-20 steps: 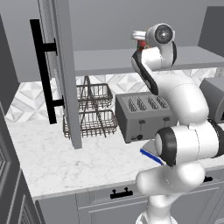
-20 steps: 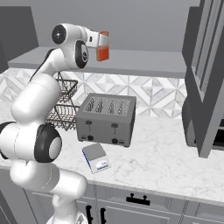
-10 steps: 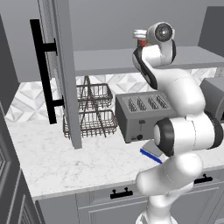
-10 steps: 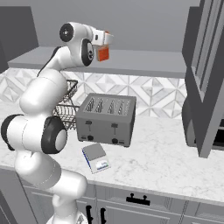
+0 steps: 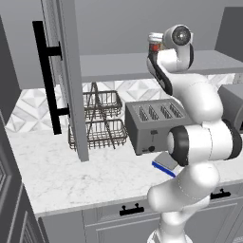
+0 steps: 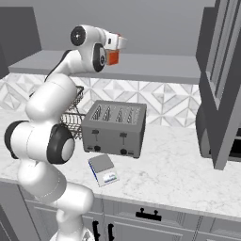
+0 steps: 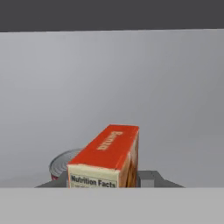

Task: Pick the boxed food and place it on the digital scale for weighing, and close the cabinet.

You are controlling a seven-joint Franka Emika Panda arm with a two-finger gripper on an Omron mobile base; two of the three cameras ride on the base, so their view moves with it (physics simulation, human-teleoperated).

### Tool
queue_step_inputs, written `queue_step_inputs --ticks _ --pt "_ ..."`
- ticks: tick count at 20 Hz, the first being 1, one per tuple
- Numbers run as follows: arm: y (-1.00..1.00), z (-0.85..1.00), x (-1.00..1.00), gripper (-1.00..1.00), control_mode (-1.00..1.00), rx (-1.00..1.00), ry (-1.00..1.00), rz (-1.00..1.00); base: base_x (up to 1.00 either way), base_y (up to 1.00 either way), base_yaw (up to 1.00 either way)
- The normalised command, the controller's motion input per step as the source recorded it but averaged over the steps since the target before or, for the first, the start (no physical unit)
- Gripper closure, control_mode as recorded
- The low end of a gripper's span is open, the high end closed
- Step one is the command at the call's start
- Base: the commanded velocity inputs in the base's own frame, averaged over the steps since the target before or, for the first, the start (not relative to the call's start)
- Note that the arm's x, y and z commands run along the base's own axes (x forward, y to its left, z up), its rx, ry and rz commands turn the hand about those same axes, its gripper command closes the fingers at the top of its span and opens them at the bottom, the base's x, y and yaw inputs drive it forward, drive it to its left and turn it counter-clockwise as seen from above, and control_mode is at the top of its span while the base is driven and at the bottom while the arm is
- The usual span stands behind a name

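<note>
Above the cabinet (image 6: 141, 70) shelf, the boxed food (image 7: 109, 155) has retreated slightly, fingers (image 7: 146, 178) clamped.

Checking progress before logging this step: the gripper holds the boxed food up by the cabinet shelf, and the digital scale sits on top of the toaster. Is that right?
Not quite. The gripper does hold the boxed food up by the cabinet shelf, but the digital scale lies on the counter in front of the toaster, not on top of it. The right base view shows this.

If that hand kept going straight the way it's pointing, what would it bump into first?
Probably the cabinet's plain grey back wall. The gripper already holds the boxed food, so the box would likely touch first; depth is unclear.
</note>
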Motion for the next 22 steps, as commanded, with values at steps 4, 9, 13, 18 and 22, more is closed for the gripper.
queue_step_inputs --ticks 4,9,13,18,22 --pt "-0.16 0.0 -0.24 1.0 -1.0 0.0 0.0 0.0 0.0 0.0 0.0" --pt "-0.02 0.0 -0.87 1.0 -1.0 0.0 -0.03 0.0 0.0 0.0 0.0" --pt "-0.01 0.0 -0.89 1.0 -1.0 0.0 0.0 0.0 0.0 0.0 0.0" --pt "0.0 0.0 -1.0 1.0 -1.0 0.0 0.0 0.0 0.0 0.0 0.0" --pt "-0.06 -0.14 -1.0 1.0 -1.0 0.0 0.06 0.02 0.0 0.0 0.0"
